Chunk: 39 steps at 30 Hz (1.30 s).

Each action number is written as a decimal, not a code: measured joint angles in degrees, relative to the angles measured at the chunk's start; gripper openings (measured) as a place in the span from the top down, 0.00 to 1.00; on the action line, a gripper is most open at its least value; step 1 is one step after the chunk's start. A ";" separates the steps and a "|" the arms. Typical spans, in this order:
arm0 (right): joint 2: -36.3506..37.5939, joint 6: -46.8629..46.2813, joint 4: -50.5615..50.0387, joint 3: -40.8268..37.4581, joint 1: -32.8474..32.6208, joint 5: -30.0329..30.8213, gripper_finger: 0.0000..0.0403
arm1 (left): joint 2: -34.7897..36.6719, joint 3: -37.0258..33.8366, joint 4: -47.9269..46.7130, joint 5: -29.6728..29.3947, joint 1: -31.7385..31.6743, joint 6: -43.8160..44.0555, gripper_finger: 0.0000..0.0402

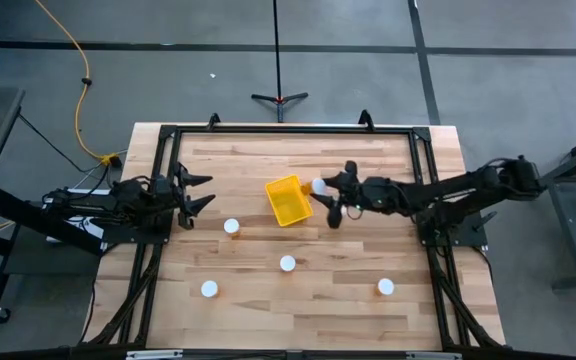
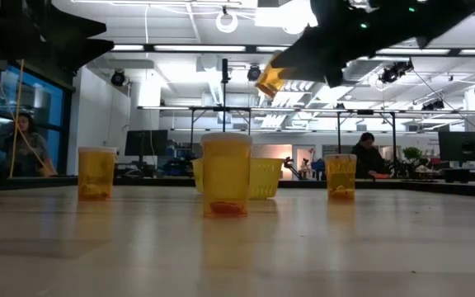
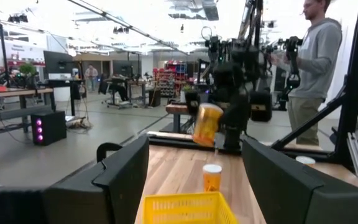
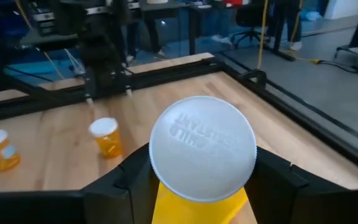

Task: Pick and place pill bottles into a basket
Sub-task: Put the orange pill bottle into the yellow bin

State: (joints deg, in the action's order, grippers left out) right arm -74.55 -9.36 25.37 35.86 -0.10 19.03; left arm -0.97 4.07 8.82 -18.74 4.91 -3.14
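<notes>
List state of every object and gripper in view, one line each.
Right gripper: shut on the held pill bottle, raised beside the basket.
Held pill bottle: in the air, tilted, cap on.
Basket: on the table; nothing seen inside.
Five other pill bottles: upright on the table, capped, apart from each other.
Left gripper: open, holding nothing, at the table's left edge.

Between the left arm's own parted jaws sits the yellow basket (image 3: 187, 208) on the desk (image 3: 179, 171). Beyond it stands one pill bottle (image 3: 212, 178). Farther off, the right gripper (image 3: 219, 121) holds a tilted bottle (image 3: 206, 124) aloft. A person (image 3: 312, 68) stands behind.
</notes>
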 joint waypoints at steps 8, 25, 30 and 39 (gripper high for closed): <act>-5.28 0.57 -14.65 10.91 3.55 -3.95 0.52 | -0.02 0.00 -1.79 -0.02 -0.02 1.97 0.27; -18.76 -7.91 -28.79 22.31 3.89 -8.46 0.52 | -0.02 0.00 -5.49 0.00 -0.02 2.16 0.27; -20.64 -8.64 -30.29 22.33 3.84 -8.55 0.52 | -0.02 0.00 -5.49 0.00 -0.02 2.19 0.27; -24.13 -9.33 -30.29 22.33 3.84 -9.17 0.52 | -0.02 0.00 -5.47 -0.02 0.00 2.21 0.27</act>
State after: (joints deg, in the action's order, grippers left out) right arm -98.69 -18.70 -4.92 58.19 3.75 9.87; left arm -0.99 4.08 3.36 -18.76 4.91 -0.93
